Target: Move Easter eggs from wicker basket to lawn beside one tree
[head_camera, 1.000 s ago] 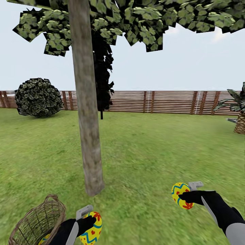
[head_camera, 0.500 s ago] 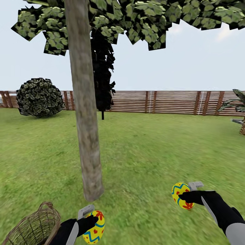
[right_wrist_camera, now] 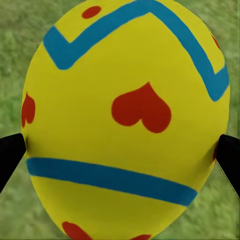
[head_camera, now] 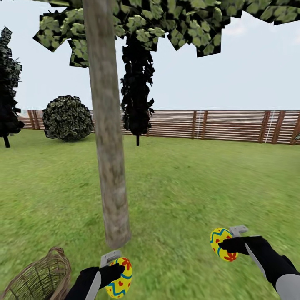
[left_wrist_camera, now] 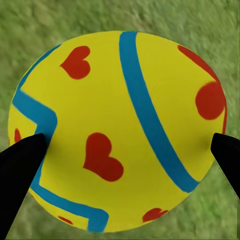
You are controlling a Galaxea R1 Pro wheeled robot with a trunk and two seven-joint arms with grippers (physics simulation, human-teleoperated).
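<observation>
My left gripper (head_camera: 116, 273) is shut on a yellow Easter egg (head_camera: 120, 278) with red marks and blue bands, held low over the lawn (head_camera: 183, 191) just in front of the tree trunk (head_camera: 109, 137). The same egg (left_wrist_camera: 117, 130) sits between the black fingertips (left_wrist_camera: 20, 165) in the left wrist view. My right gripper (head_camera: 227, 243) is shut on a second Easter egg (head_camera: 221, 243), to the right of the trunk; that egg (right_wrist_camera: 125, 125) shows close up in the right wrist view. The wicker basket (head_camera: 39, 277) stands on the grass at the lower left; its inside is hidden.
A wooden slat fence (head_camera: 216, 124) runs across the back of the garden. A round bush (head_camera: 67, 118) and dark narrow trees (head_camera: 136, 89) stand before it. Open grass stretches right of the trunk.
The whole view has swung left: fence, bush and dark tree shifted right and the palm left the picture. Both grippers still hold their eggs at about the same place.
</observation>
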